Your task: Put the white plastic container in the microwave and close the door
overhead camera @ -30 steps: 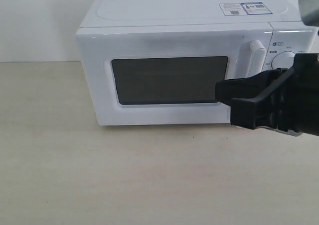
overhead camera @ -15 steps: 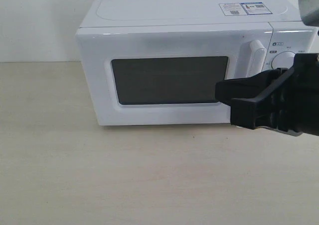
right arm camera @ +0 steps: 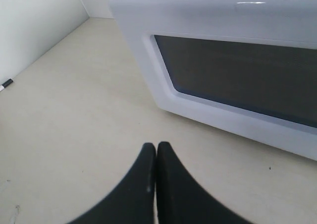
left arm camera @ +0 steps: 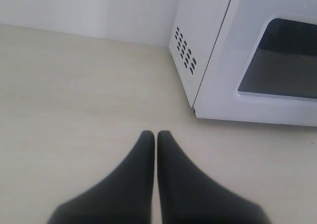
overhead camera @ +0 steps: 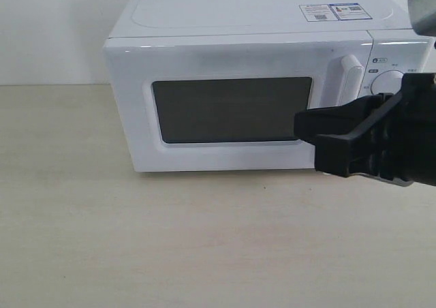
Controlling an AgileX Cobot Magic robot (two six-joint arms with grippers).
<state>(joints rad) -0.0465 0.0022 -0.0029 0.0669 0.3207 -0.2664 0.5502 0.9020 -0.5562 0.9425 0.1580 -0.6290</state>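
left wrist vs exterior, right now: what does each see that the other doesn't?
Left wrist only: the vent holes in the microwave side wall, and the left gripper, jaws together.
Exterior only: the top sticker, door handle, a dial and the right gripper in front of them.
Both: the closed door, its dark window and the table. Neither shows the white plastic container.

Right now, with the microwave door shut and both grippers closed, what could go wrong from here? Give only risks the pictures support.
1. The right gripper hangs in front of the door, in front of the handle's lower part and near the dial; a careless swing might knock them.
2. The white plastic container shows in no view and the window is dark, so whether it is inside cannot be confirmed.
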